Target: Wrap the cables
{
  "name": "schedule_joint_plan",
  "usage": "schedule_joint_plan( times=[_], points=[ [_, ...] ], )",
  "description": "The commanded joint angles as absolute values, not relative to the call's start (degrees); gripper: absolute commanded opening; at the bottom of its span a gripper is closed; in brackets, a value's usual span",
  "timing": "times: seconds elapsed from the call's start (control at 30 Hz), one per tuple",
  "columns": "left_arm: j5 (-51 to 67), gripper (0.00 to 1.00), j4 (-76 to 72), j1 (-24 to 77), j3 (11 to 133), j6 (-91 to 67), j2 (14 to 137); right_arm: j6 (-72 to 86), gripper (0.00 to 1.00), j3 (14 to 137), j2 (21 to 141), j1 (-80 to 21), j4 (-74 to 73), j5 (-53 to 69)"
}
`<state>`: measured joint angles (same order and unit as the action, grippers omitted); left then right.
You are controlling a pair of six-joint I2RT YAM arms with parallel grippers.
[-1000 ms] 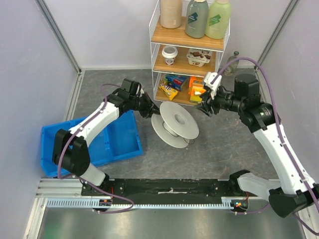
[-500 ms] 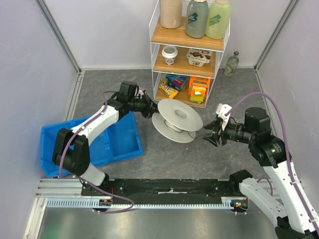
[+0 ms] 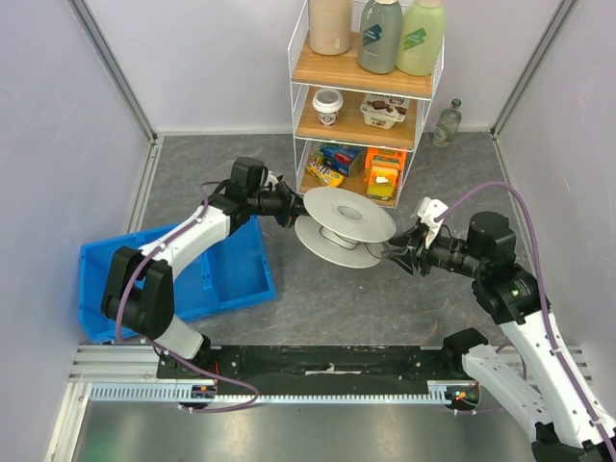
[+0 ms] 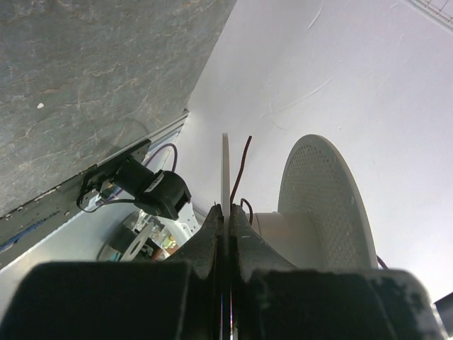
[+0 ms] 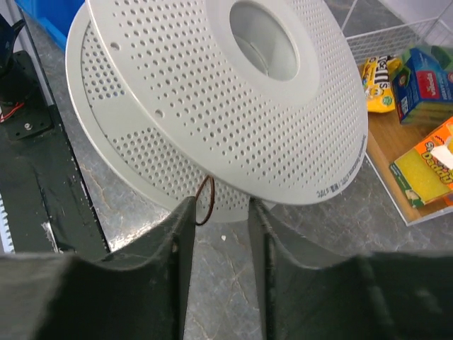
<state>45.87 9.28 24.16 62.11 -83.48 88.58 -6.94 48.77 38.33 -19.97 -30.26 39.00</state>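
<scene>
Left hand point(image 4: 225, 212) clamps the spool point(image 3: 348, 217) rim; open right hand point(image 5: 221, 204) flanks cable point(image 5: 212, 198) beneath it.

A blue bin point(image 3: 241, 274) lies left of a stocked wire shelf point(image 3: 346, 75).

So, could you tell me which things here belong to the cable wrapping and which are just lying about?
Job: thin wire, white spool, left gripper, right gripper.
Lying about: blue bin, shelf rack, glass bottle.
</scene>
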Motion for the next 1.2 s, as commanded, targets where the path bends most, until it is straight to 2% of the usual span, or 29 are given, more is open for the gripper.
schedule_joint_plan(
  times=[0.0,0.07,0.13,0.4,0.63,0.83,0.9,1.0,1.1,1.17],
  points=[
    [50.1,0.02,6.2,24.0,62.0,-88.4,89.5,-5.2,0.38,48.5,39.6,-21.4,-24.3,39.8],
    [49.3,0.02,7.5,24.0,62.2,-88.3,89.6,-5.0,0.17,49.0,40.3,-22.1,-24.0,40.2],
    [48.3,0.01,9.0,24.0,62.5,-88.2,89.9,-4.1,0.0,49.2,40.1,-23.9,-22.4,40.3],
    [44.7,0.02,15.5,25.2,65.0,-85.8,91.1,-2.7,0.0,49.3,43.0,-36.1,-20.7,29.7],
    [44.6,0.02,15.6,27.1,64.4,-85.1,91.6,-2.0,0.0,52.3,48.2,-40.2,-20.7,23.4],
    [44.6,0.02,15.8,28.2,62.8,-84.7,91.8,-2.2,0.02,53.4,49.7,-43.5,-20.1,20.0],
    [44.6,0.02,15.7,29.0,62.6,-84.5,91.9,-3.0,0.15,54.0,50.4,-44.4,-20.3,19.7],
    [45.5,0.02,14.2,29.3,61.8,-84.8,91.8,-3.7,0.27,54.4,50.7,-45.2,-20.9,17.4],
    [47.2,0.02,11.1,29.1,60.3,-85.5,91.9,-4.7,0.31,54.9,50.5,-45.4,-22.3,16.6],
    [48.0,0.02,10.8,29.1,59.7,-84.8,92.0,-4.8,0.39,55.3,50.1,-45.5,-22.8,16.9]
  ],
)
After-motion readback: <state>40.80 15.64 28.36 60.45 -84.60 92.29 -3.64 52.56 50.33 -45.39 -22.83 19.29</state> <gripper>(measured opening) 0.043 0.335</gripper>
